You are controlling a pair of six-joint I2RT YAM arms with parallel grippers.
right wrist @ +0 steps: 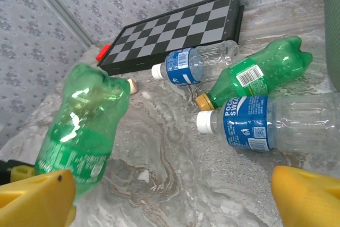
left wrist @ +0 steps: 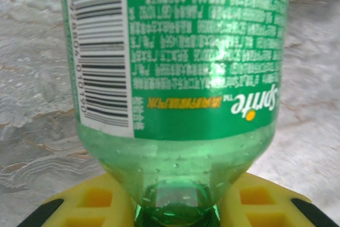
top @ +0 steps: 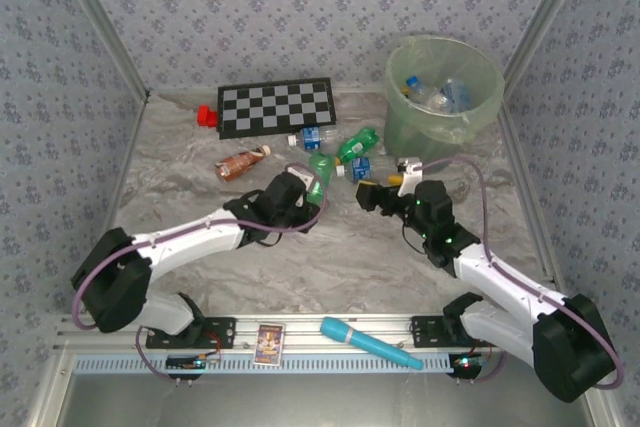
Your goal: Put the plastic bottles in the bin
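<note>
The left gripper (left wrist: 175, 208) is clamped on the neck of a green plastic Sprite bottle (left wrist: 180, 78). Its yellow fingers (left wrist: 90, 201) press in from both sides, and the whole body sticks out beyond them. The right gripper (right wrist: 172, 195) has its jaws wide apart with nothing between them, and it sits just beside the left one, near the middle of the grey marbled table (top: 170, 172). The large round translucent pale green bin (top: 430, 127) stands at the far right with a few bottles in it.

The likeliest trouble is the handover. The bin lies on the right arm's side, so the left arm probably has to hand its load over to the right gripper, and the two could knock together.

The hold is another risk. A round, smooth neck pinched this low may let the long body swing or twist out on a quick move.

The bin wall is tall, so a low carry would likely strike the rim or snag the thin liner bag and drop the bottle outside.

If the right gripper reaches now for the clear blue-labelled Pocari Sweat bottle (right wrist: 265, 123) or the second green plastic bottle (right wrist: 255, 75) lying beside it, it could roll them away or cross the left arm's path
</note>
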